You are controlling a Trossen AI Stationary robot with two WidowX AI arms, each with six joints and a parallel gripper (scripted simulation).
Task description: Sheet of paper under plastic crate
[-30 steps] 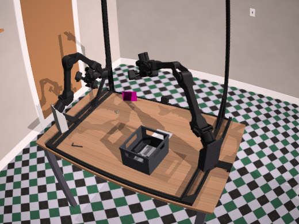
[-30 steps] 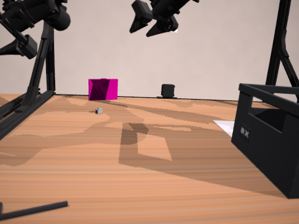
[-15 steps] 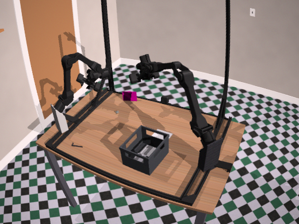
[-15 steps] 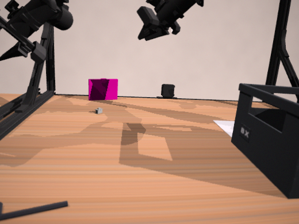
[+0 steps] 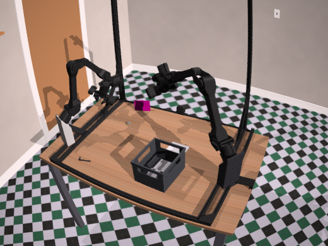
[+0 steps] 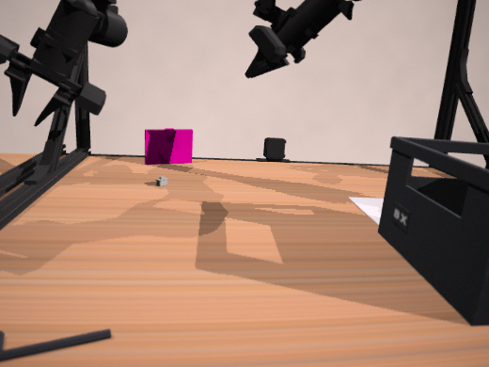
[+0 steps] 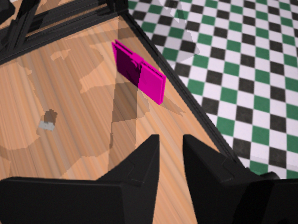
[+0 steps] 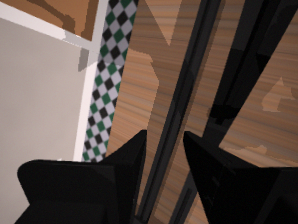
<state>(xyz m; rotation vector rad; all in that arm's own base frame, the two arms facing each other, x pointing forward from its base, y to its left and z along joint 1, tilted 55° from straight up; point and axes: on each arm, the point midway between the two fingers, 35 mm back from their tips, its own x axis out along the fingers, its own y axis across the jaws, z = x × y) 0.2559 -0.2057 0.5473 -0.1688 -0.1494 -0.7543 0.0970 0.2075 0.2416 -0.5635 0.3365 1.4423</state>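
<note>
The dark crate (image 5: pixel 148 177) (image 6: pixel 430 235) sits low-centre in the top frame, white sheet (image 5: pixel 183 145) (image 6: pixel 369 205) poking out behind; upper centre, the left gripper (image 5: pixel 151 91) (image 6: pixel 247 75) (image 7: pixel 170 142) hangs narrowly parted, empty; upper left, the right gripper (image 5: pixel 102 96) (image 6: pixel 25 120) (image 8: pixel 165 135) gapes wider, also gripping nothing!

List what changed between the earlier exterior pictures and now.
The left gripper came lower. The right gripper also came lower, and its fingers now point more steeply down. Neither took hold of or let go of anything. The crate and the sheet stayed as they were.
</note>
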